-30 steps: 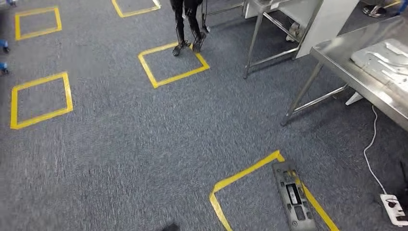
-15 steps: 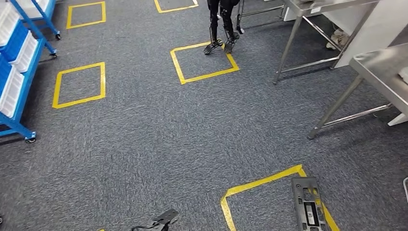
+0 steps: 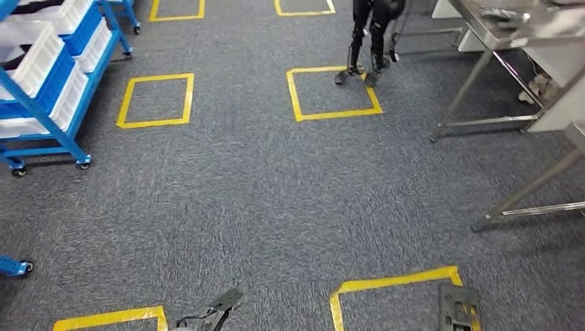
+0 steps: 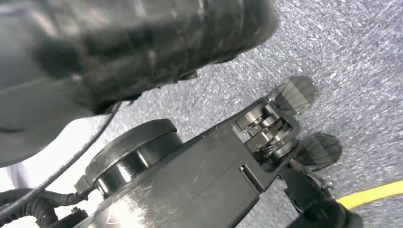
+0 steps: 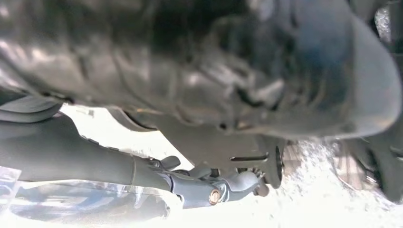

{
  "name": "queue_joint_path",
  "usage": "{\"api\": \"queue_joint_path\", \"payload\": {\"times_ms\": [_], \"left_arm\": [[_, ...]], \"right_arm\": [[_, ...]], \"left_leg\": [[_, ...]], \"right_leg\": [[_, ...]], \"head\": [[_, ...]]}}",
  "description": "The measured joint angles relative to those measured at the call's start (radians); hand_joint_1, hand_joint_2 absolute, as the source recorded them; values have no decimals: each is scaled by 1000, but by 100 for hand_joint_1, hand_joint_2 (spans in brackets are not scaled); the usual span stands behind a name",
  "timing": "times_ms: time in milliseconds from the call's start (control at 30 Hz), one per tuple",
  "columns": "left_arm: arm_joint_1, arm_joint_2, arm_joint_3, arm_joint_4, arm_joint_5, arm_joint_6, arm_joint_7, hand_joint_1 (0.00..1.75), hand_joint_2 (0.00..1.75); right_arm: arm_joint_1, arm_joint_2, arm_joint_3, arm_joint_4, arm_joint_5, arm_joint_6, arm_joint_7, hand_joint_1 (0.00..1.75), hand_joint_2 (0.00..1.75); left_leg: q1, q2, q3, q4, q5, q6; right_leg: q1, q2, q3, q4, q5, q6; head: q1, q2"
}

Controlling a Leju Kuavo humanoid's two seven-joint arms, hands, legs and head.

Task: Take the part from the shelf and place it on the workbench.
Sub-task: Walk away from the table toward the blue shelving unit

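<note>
Head view looks down at grey carpet (image 3: 262,207) marked with yellow tape squares (image 3: 156,101).

Blue wheeled shelf (image 3: 48,89) sits at the upper left of the frame and carries white bins (image 3: 41,52) on slanted tiers. Bin contents are too small to read, so I can't tell where on it the part is.

Steel workbench (image 3: 514,24) is at the upper right, with a small dark item on top, not identifiable. Legs of a second steel table (image 3: 534,186) show at the right edge.

Dark flat plate with cut-outs (image 3: 459,312) lies on the floor at the lower right edge of the frame. It overlaps the corner of a tape outline (image 3: 393,283). Can't tell if this is the task part.

A pair of dark legs (image 3: 365,41) stands at top centre, feet on the far corner of a tape square (image 3: 332,93).

Left hand (image 4: 119,42) in the left wrist view is a blurred dark mass close to the lens above the carpet. Finger pose not readable, can't tell whether spread or closed.

Right hand (image 5: 214,61) in the right wrist view is blurred and dark. Finger state can't be told.
</note>
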Motion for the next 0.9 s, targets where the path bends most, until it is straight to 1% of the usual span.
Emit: {"api": "queue_joint_path", "payload": {"times_ms": [33, 67, 100, 133, 167, 233, 267, 300, 333, 367, 400, 433, 467, 500, 533, 567, 600, 633, 667, 700, 733, 767, 800, 833, 867, 900], "left_arm": [[1, -3, 0, 0, 1, 4, 10, 0, 0], [3, -7, 1, 0, -1, 8, 22, 0, 0], [5, -11, 1, 0, -4, 10, 33, 0, 0], [7, -13, 1, 0, -7, 12, 38, 0, 0], [9, -14, 1, 0, -8, 12, 40, 0, 0], [9, -14, 1, 0, -8, 13, 40, 0, 0], [12, -16, 1, 0, -8, 16, 41, 0, 0], [17, -19, 1, 0, -8, 19, 43, 0, 0], [22, -25, 1, 0, -8, 21, 44, 0, 0], [26, -32, 1, 0, -8, 23, 44, 0, 0], [29, -37, 1, 0, -9, 23, 44, 0, 0], [30, -41, 1, 0, -9, 22, 44, 0, 0], [31, -42, 1, 0, -9, 22, 44, 0, 0], [32, -42, 1, 0, -8, 22, 44, 0, 0], [32, -43, 1, 0, -7, 22, 44, 0, 0], [31, -43, 1, 0, -6, 23, 43, 0, 0], [30, -44, 1, 0, -4, 23, 42, 0, 0], [29, -44, 1, 0, -1, 24, 41, 0, 0], [29, -44, 1, 0, 2, 25, 41, 0, 0], [31, -45, 1, 0, 4, 26, 40, 0, 0], [33, -45, 1, 0, 7, 27, 40, 0, 0], [34, -45, 1, 0, 9, 29, 40, 0, 0], [34, -45, 1, 0, 11, 31, 39, 0, 0], [33, -45, 1, 0, 13, 33, 39, 0, 0], [32, -45, 1, 0, 15, 34, 39, 0, 0], [32, -44, 1, 0, 18, 35, 40, 0, 0]], "right_arm": [[5, -4, 1, 0, -11, -15, -2, 0, 0], [13, -9, 2, 0, -24, -32, -8, 0, 0], [20, -15, 2, 0, -37, -47, -14, 0, 0], [26, -19, 2, 0, -44, -56, -20, 0, 0], [29, -21, 2, 0, -46, -58, -24, 0, 0], [29, -22, 2, 0, -46, -58, -26, 0, 0], [33, -25, 2, 1, -46, -60, -32, 0, 0], [37, -29, 2, 1, -46, -61, -40, 0, 0], [43, -38, 2, 2, -46, -62, -48, 0, 0], [50, -47, 2, 3, -44, -63, -54, 0, 0], [55, -53, 2, 4, -43, -63, -55, 0, 0], [58, -58, 2, 5, -42, -62, -54, 0, 0], [59, -59, 2, 5, -41, -61, -54, 0, 0], [58, -60, 2, 5, -40, -60, -54, 0, 0], [58, -60, 2, 5, -39, -58, -54, 0, 0], [58, -60, 2, 5, -38, -56, -54, 0, 0], [59, -60, 2, 5, -36, -53, -54, 0, 0], [61, -61, 2, 5, -35, -51, -54, 0, 0], [62, -62, 2, 6, -34, -50, -54, 0, 0], [63, -63, 2, 7, -32, -50, -55, 0, 0], [63, -64, 2, 7, -30, -50, -56, 0, 0], [64, -65, 2, 7, -28, -49, -58, 0, 0], [64, -66, 2, 7, -26, -49, -59, 0, 0], [63, -66, 2, 7, -24, -49, -61, 0, 0], [63, -67, 2, 7, -21, -50, -62, 0, 0], [63, -67, 2, 7, -18, -50, -64, 0, 0]], "left_leg": [[-1, -9, 1, 0, -1, 5], [-2, -20, 1, 0, -2, 9], [-2, -28, 1, 0, -3, 11], [-3, -34, 1, 1, -4, 12], [-3, -36, 1, 1, -4, 12], [-3, -37, 1, 1, -4, 12], [-4, -42, 1, 2, -4, 12], [-4, -49, 2, 2, -5, 12], [-5, -66, 2, 6, -8, 9], [-5, -85, 0, 9, -9, 4], [-3, -102, -2, 10, -10, -3], [-1, -118, -5, 11, -10, -11], [1, -122, -7, 11, -9, -18], [0, -112, -10, 16, -13, -23], [-1, -93, -19, 36, -25, -29], [-2, -70, -38, 75, -45, -35], [0, -47, -67, 133, -71, -41], [3, -36, -102, 198, -97, -46], [6, -30, -132, 253, -113, -50], [9, -27, -149, 279, -113, -53], [12, -23, -147, 269, -96, -55], [14, -17, -125, 225, -65, -56], [14, -1, -91, 158, -31, -55], [10, 22, -56, 95, -9, -53], [6, 38, -31, 48, 3, -47], [2, 49, -19, 24, 5, -40]], "right_leg": [[0, 18, -32, 63, -30, 1], [0, 26, -67, 128, -56, 1], [1, 30, -95, 178, -73, 2], [1, 31, -112, 207, -80, 2], [1, 31, -118, 216, -81, 2], [1, 31, -119, 218, -81, 2], [1, 31, -120, 216, -74, 2], [1, 31, -117, 203, -57, 1], [0, 52, -91, 132, -17, -4], [1, 70, -62, 59, 22, -10], [2, 87, -33, -10, 55, -15], [3, 102, -8, -70, 79, -21], [1, 95, -3, -75, 81, -24], [-2, 86, 1, -80, 82, -28], [-5, 77, 6, -85, 84, -33], [-8, 65, 11, -89, 84, -38], [-6, 52, 14, -90, 82, -41], [-6, 39, 16, -90, 80, -44], [-6, 27, 17, -89, 77, -45], [-6, 15, 19, -89, 75, -44], [-7, 4, 22, -89, 72, -42], [-8, -6, 26, -89, 68, -40], [-8, -17, 32, -89, 63, -36], [-6, -25, 38, -88, 58, -31], [-3, -33, 42, -88, 53, -25], [2, -41, 46, -88, 49, -19]], "head": [[1, 0], [2, 0], [2, 0], [2, 0], [3, 0], [3, 0], [3, 0], [3, 0], [3, 0], [4, 0], [4, 0], [4, 0], [4, 0], [3, 0], [0, 0], [-3, 0], [-5, 0], [-8, 0], [-8, 0], [-8, 0], [-8, 0], [-8, 0], [-8, 0], [-9, 0], [-9, 0], [-8, 0]]}}
